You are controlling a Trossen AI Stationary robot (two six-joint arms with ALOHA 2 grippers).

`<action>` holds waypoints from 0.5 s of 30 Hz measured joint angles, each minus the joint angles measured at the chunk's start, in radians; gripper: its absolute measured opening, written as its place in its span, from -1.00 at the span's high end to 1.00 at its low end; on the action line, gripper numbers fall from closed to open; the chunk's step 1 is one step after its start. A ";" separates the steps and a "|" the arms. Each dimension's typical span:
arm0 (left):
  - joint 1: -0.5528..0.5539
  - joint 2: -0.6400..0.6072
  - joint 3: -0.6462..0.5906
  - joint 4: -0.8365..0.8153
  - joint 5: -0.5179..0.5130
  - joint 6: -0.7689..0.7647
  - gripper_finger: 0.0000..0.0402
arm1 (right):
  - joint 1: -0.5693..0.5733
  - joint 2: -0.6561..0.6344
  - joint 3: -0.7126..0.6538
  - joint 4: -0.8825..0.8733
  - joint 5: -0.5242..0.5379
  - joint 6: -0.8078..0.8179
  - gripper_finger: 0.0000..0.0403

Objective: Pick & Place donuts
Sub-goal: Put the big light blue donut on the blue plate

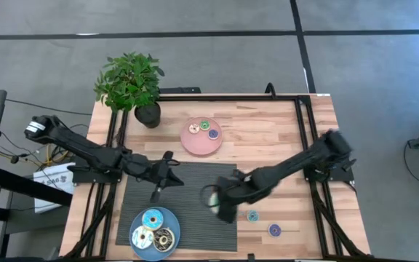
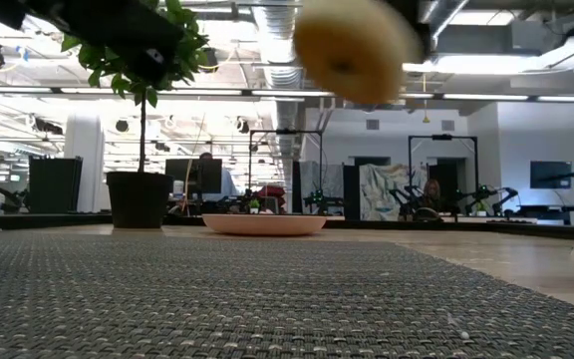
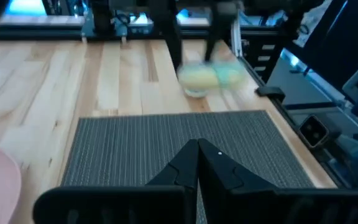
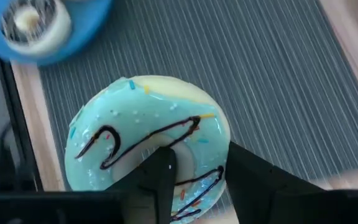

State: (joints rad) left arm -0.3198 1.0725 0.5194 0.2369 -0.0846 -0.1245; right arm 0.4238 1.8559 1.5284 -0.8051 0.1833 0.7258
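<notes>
Donuts sit in three places across the table, and reading from the left explains most of it: the blue plate (image 1: pixel 135 240) at the near left corner of the grey mat (image 1: pixel 195 185) already carries three large rings (image 1: pixel 155 229), which suggests it is the drop-off for big ones. Just above it the left gripper (image 1: pixel 167 175) waits over the mat's left half with its fingers pressed together on nothing, clear of the route to the plate. Further along, the pink plate (image 1: pixel 195 143) on the bare wood holds three small rings (image 1: pixel 204 129), so sizes appear to be sorted by plate. Right of centre, the right gripper (image 1: pixel 215 198) hangs over the mat with its fingers clamped on the teal-iced donut (image 4: pixel 146 146), one finger through the hole and one outside, a grip that likely keeps the ring from swinging. Two small donuts (image 1: pixel 263 223) lie on the wood to the right, not yet collected. Only the right wrist view reveals the dark drizzle and that through-the-hole grip; the low view shows just the ring's plain pale underside (image 2: pixel 352 50), yet confirms it is lifted well clear of the mat, which the overhead picture cannot settle.
</notes>
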 joint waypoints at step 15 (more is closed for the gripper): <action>-0.007 -0.273 0.001 -0.251 -0.004 0.025 1.00 | -0.067 0.589 0.746 0.100 -0.085 -0.239 0.40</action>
State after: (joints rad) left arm -0.3267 0.7995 0.5201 -0.0141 -0.0887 -0.0990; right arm 0.3569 2.4444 2.2743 -0.7049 0.0983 0.4871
